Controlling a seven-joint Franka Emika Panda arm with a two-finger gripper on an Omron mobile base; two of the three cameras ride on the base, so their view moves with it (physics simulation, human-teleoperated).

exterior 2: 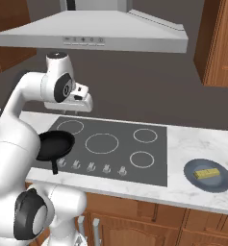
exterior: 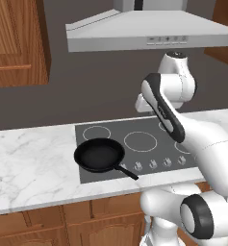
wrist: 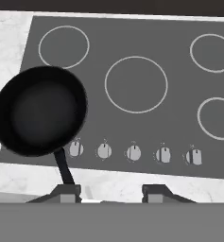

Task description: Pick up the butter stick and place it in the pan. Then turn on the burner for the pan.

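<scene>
In the left base view, the black pan [exterior: 100, 154] sits on the front left burner of the grey cooktop [exterior: 134, 149], its handle pointing to 4 o'clock, and the arm bends above the hob. In the right base view, the gripper [exterior 2: 78, 110] hangs above the rear left burner, while the butter stick [exterior 2: 206, 173] lies on a dark blue plate [exterior 2: 220, 185] on the marble counter [exterior 2: 197, 144], at 3 o'clock from the cooktop. In the hand view, the fingertips [wrist: 66, 193] stand apart with nothing between them, the pan at 10 o'clock, and five knobs [wrist: 133, 152] in a row.
</scene>
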